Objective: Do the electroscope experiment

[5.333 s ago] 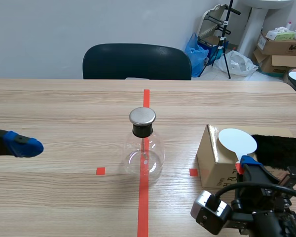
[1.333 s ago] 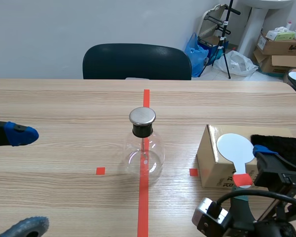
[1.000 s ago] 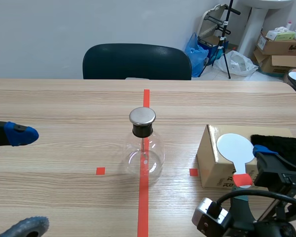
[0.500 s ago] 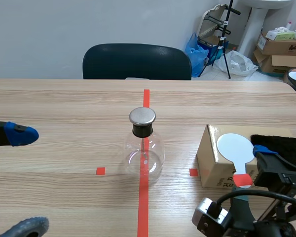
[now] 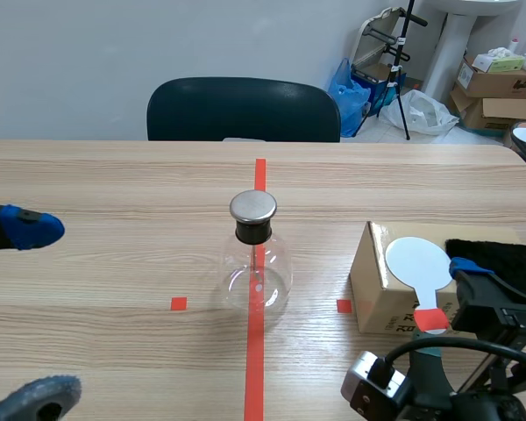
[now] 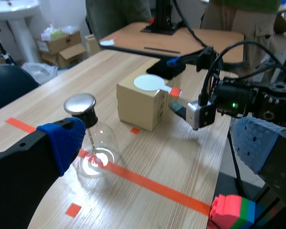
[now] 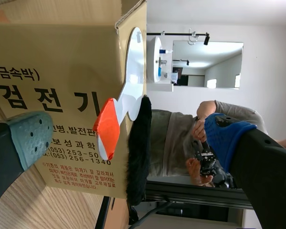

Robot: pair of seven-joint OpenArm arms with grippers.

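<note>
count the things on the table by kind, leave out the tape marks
glass flask electroscope: 1
cardboard box: 1
white paddle: 1
black fur cloth: 1
total: 4

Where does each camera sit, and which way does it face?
Scene: between the arms, facing across the table at the flask and box; left gripper and right arm show low.
Left wrist: behind the left gripper, open, facing flask, box and right arm.
Right wrist: behind the right gripper, open, close against the box, facing the paddle.
Shared: all three show the box.
</note>
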